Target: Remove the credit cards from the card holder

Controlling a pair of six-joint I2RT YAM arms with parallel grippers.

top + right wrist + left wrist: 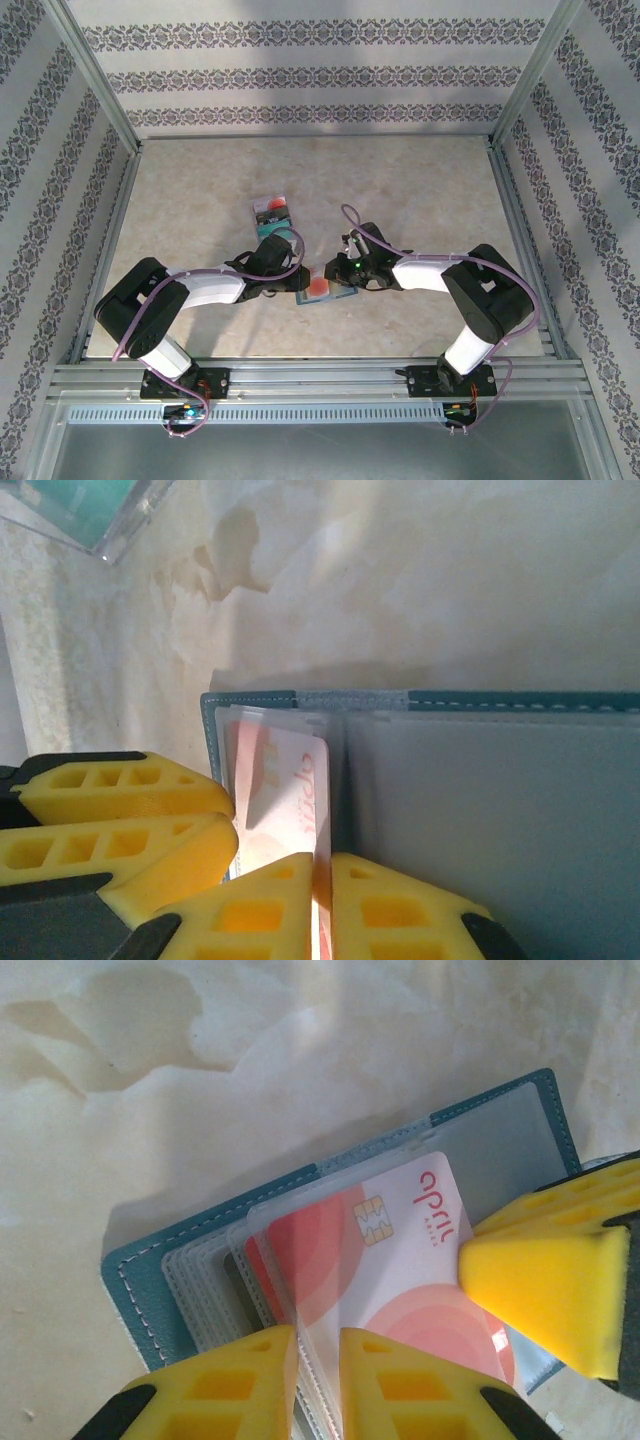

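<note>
The blue-grey card holder (345, 296) lies open on the table between both arms. A white credit card with red circles (400, 1250) sticks partway out of a clear pocket of the card holder (150, 1270). My left gripper (318, 1345) is partly open around the edge of that clear pocket sleeve. From the right, a yellow finger (545, 1280) of the other gripper rests at the card's edge. In the right wrist view my right gripper (322, 870) is shut on the credit card (285, 780), beside the holder's empty grey panel (500, 810). From above, the left gripper (293, 280) and right gripper (335, 272) meet over the holder.
A clear plastic case with a red spot and teal band (271, 210) stands farther back on the table; its teal corner (85, 505) shows at top left in the right wrist view. Metal frame posts and patterned walls enclose the table.
</note>
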